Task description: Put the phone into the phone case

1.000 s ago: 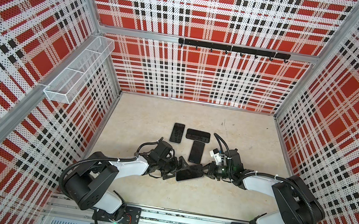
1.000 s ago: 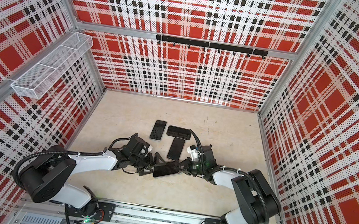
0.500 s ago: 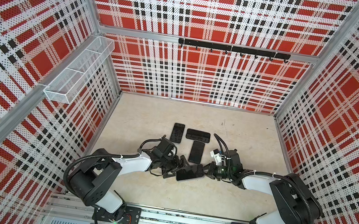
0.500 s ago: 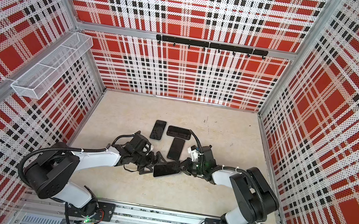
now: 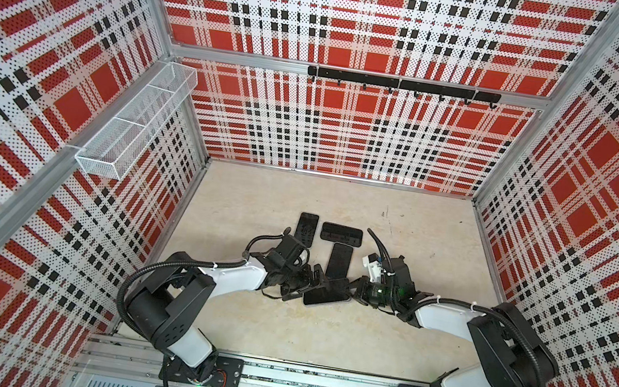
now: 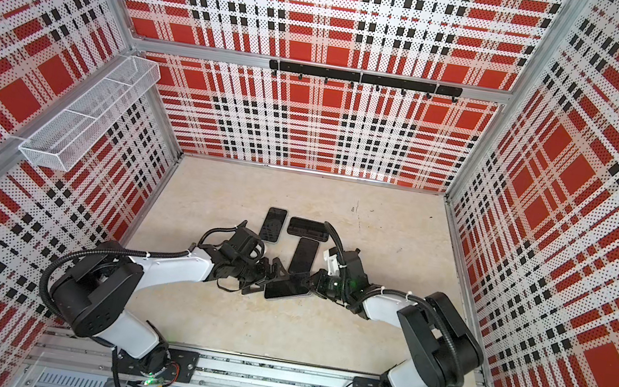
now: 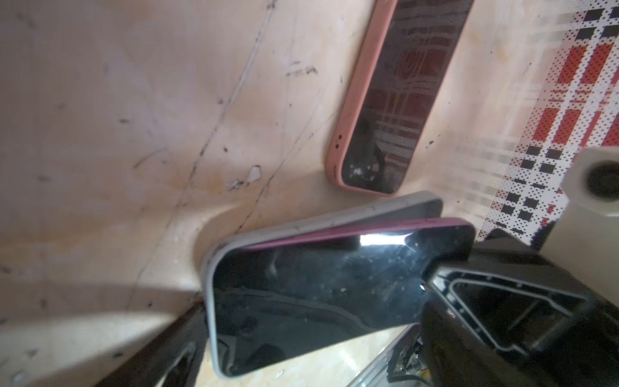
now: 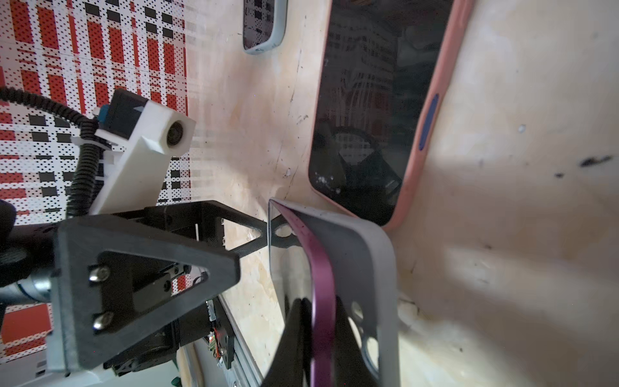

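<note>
Nearest the front edge of the worktop (image 5: 317, 343), about midway along it, the phone (image 5: 325, 294) is held slightly raised. It is only partly seated in the grey phone case (image 7: 335, 214): one end is tucked inside the rim, while the purple side stands clear of the case back toward the other end. The right gripper (image 5: 352, 292) is clamped on the phone's end. The left gripper (image 5: 305, 285) is spread wide and has been brought in closer over the last second, so the opposite end is now bracketed between its fingers; contact cannot be made out. The phone itself has scarcely been shifted. A squeeze or press to seat it is judged to be in preparation, and insertion is not finished.

Just behind, a pink-cased phone (image 5: 339, 260) is laid flat. Farther toward the back edge lie a dark case (image 5: 341, 233) and a third phone (image 5: 306, 229). No brand or writing can be read.
</note>
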Robot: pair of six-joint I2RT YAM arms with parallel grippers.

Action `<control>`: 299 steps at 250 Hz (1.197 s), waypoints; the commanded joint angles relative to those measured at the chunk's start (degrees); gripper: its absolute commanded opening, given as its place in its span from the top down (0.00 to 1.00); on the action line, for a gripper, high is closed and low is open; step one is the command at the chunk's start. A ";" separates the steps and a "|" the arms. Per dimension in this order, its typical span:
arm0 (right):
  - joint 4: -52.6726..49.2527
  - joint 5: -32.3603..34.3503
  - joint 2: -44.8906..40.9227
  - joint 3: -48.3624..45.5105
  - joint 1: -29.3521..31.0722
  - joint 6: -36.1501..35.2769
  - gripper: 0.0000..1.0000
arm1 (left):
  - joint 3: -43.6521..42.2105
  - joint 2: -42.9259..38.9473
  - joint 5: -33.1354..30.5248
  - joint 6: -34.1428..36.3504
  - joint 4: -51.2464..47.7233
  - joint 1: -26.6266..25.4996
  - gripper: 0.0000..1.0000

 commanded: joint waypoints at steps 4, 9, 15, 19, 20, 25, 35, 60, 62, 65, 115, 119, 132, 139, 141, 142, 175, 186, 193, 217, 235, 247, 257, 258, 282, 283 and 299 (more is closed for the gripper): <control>-15.87 11.49 -1.31 -0.35 3.52 -4.53 0.81 | 1.04 3.80 -0.55 3.59 9.51 -1.84 0.00; -16.52 11.97 -1.96 -0.23 3.60 -4.65 0.80 | 1.12 3.80 -0.44 3.78 9.22 -1.72 0.00; -17.31 12.59 -2.73 -0.06 3.79 -4.83 0.79 | 1.21 3.72 -0.41 4.07 8.98 -1.68 0.00; -17.78 12.94 -3.09 0.12 3.88 -4.96 0.77 | 1.22 3.66 -0.43 4.21 8.79 -1.60 0.00; -17.88 13.03 -3.20 0.18 3.89 -4.93 0.77 | 1.22 3.64 -0.46 4.27 8.73 -1.64 0.00; -18.42 13.39 -3.60 0.23 4.02 -5.07 0.75 | 1.28 3.61 -0.45 4.49 8.47 -1.61 0.00; -19.42 14.10 -4.27 0.68 4.22 -5.43 0.72 | 1.35 3.49 -0.43 4.83 8.02 -1.43 0.00; -22.00 16.19 -5.27 1.84 4.87 -6.18 0.66 | 1.48 3.10 -0.43 5.71 6.89 -1.05 0.00; -22.17 16.26 -5.36 1.87 4.87 -6.28 0.66 | 1.48 3.06 -0.37 5.79 6.87 -1.00 0.00; -22.46 16.54 -5.43 2.04 4.95 -6.37 0.66 | 1.48 3.06 -0.37 5.88 6.77 -1.02 0.00; -26.33 20.06 -9.25 3.71 5.39 -7.81 0.62 | 0.87 1.64 -0.16 7.13 4.23 -0.57 0.00; -26.64 20.35 -9.60 3.74 5.35 -7.96 0.62 | 0.76 1.44 -0.10 7.14 4.13 -0.51 0.00; -27.74 21.38 -10.88 4.18 5.33 -8.36 0.60 | 0.36 0.80 0.01 7.23 3.55 -0.54 0.01; -28.35 21.99 -11.57 4.36 5.37 -8.62 0.60 | 0.09 0.46 0.06 7.18 3.35 -0.50 0.01; -28.53 22.10 -11.75 4.44 5.35 -8.67 0.59 | 0.01 0.37 0.09 7.17 3.28 -0.51 0.01; -28.62 22.22 -11.84 4.45 5.33 -8.76 0.59 | -0.04 0.29 0.11 7.15 3.25 -0.48 0.02; -30.19 24.36 -13.77 4.90 5.35 -9.83 0.58 | -1.34 -1.41 -0.22 6.57 2.38 -0.45 0.03; -30.41 24.37 -13.62 5.02 5.35 -10.06 0.58 | -1.66 -1.73 -0.44 6.36 2.05 -0.38 0.04; -30.54 24.22 -13.31 5.19 5.39 -10.25 0.59 | -1.72 -1.85 -0.58 6.34 1.78 -0.44 0.05; -30.17 22.33 -11.48 5.34 5.35 -10.30 0.61 | -2.03 -1.52 -0.77 6.00 1.60 -0.23 0.09; -29.05 20.76 -9.43 5.24 5.39 -10.05 0.64 | -2.04 -0.74 -0.67 5.95 1.69 0.05 0.10; -28.09 19.72 -8.10 5.09 5.39 -9.98 0.67 | -1.82 -0.27 -0.66 5.91 1.81 0.06 0.12; -27.37 19.20 -7.17 5.06 5.38 -10.00 0.71 | -1.86 0.09 -0.57 5.67 2.29 -0.01 0.14; -27.29 19.15 -7.09 5.07 5.39 -10.00 0.72 | -1.86 0.15 -0.57 5.66 2.36 0.03 0.14; -25.76 18.65 -5.29 4.92 5.33 -10.14 0.83 | -1.77 0.98 -0.37 5.21 3.45 -0.09 0.17; -25.74 18.61 -5.22 4.95 5.37 -10.16 0.83 | -1.73 1.03 -0.34 5.21 3.47 -0.09 0.17; -25.04 18.39 -4.31 5.07 5.36 -10.51 0.87 | -1.55 1.67 -0.43 5.05 4.06 -0.13 0.18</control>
